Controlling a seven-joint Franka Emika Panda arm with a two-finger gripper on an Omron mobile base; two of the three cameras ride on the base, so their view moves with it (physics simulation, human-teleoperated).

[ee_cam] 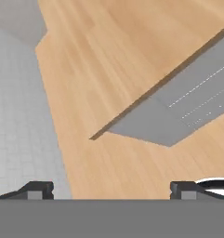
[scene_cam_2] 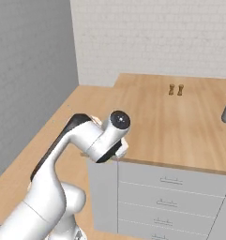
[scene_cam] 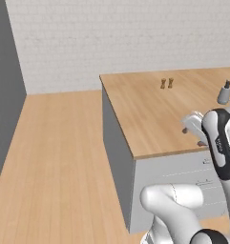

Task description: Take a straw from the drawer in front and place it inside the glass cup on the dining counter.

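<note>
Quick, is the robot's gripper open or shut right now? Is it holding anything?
Gripper: open, with its two tips far apart in the hand view and nothing held between them.

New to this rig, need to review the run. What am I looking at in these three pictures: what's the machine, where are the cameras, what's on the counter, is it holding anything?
It is a rendered kitchen with a white robot arm on a driving base. Two cameras ride on the base behind the arm, one to its left and one to its right, and show the same scene. The third sits on the hand and looks along the gripper; its two dark finger tips stand wide apart with nothing between them, so it holds nothing.

In front is the dining counter, wooden top on a grey base, with closed drawers in its front. On top stand two small brown shakers and a grey dispenser bottle.
</note>
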